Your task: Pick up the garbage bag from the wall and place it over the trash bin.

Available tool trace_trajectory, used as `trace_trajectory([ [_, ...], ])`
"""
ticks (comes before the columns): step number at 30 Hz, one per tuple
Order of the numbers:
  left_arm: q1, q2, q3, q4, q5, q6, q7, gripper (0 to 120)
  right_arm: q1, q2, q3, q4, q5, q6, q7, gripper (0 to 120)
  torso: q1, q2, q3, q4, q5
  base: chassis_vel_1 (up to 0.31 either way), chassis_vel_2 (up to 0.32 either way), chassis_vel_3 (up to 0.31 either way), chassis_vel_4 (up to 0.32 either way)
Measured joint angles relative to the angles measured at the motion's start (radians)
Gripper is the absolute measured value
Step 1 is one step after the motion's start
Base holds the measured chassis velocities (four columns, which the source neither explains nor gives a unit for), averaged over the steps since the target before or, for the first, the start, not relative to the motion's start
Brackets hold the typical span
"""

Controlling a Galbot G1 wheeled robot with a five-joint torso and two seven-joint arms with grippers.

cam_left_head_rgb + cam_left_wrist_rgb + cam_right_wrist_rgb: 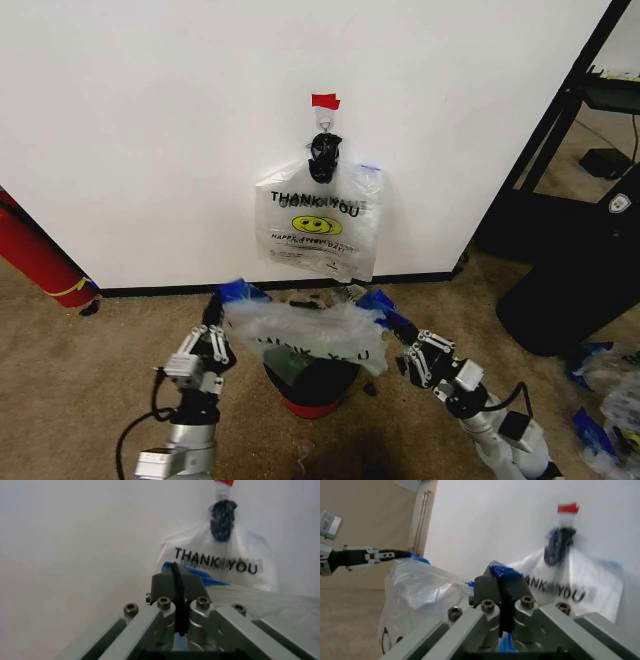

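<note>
Black mesh of your trash bin sits under the garbage bag, stretched just above its rim. Your left hand and right hand each pinch a blue handle tight.

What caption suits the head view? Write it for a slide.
Both grippers, left and right, stretch the garbage bag open over the trash bin.

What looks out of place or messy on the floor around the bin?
Loose plastic bags lie crumpled on the carpet at the robot's right, and dark scraps lie along the wall behind the bin.
</note>
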Motion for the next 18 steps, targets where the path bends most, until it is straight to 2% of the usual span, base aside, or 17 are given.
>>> trace_trajectory([
  [9,-0.066,-0.008,-0.027,0.091,0.076,-0.015,-0.032,0,0.030,0.015,-0.115,-0.040,-0.050,0.001,0.084,0,0.000,0.000,0.000,0.0000,-0.0003,0.000,0.000,0.000,0.000],
  [15,-0.073,0.006,-0.061,0.061,0.060,0.003,-0.059,0,0.036,0.047,-0.150,-0.014,-0.070,0.002,0.098,0,0.000,0.000,0.000,0.0001,-0.0003,0.000,0.000,0.000,0.000],
  [18,-0.072,0.010,-0.078,0.026,0.052,0.011,-0.070,0,0.036,0.061,-0.151,0.019,-0.013,-0.009,0.070,0,0.000,0.000,0.000,0.0001,-0.0003,0.000,0.000,0.000,0.000],
])
